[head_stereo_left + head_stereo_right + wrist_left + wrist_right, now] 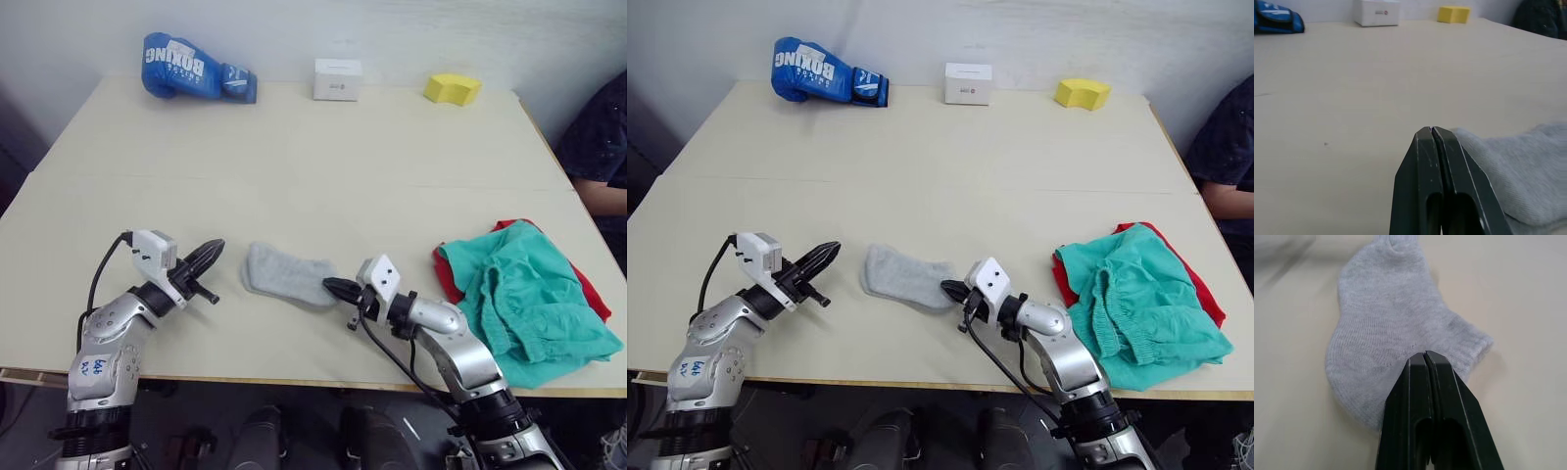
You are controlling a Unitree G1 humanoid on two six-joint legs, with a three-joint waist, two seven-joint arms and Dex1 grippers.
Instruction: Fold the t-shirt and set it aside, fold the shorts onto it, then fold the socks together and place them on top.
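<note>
- Left gripper [217, 246]: fingers pressed flat together, nothing between them. It hangs low over the table [294, 166], tips pointing toward the socks [286, 274].
- Socks: light grey, lying flat on the table in the gap between the two grippers. One end sits just past the left gripper's tips; whether they touch, cannot tell. In the left wrist view the grey knit lies right beside the closed fingers [1449, 196].
- Right gripper [328, 286]: fingers closed tight on each other, tips at the other end of the socks, over or against the cuff edge. In the right wrist view the closed tips sit over the knit; no cloth is seen pinched between them.
- Whether one sock or two stacked, cannot tell; reads as a single grey shape.
- Shorts [524, 304]: teal-green, loosely heaped, behind and outward of the right gripper, near the table's front edge, well apart from its fingers.
- T-shirt [588, 284]: red, under the shorts, with only strips showing at the edges of the heap.
- Far beyond both grippers, along the back edge of the table: blue boxing glove [196, 69] ahead of the left gripper, white box [337, 79] roughly centred, yellow block [453, 89] ahead of the right.
- A person's dark sleeve and arm [600, 157] at the table's far right side, outward of the right gripper.
</note>
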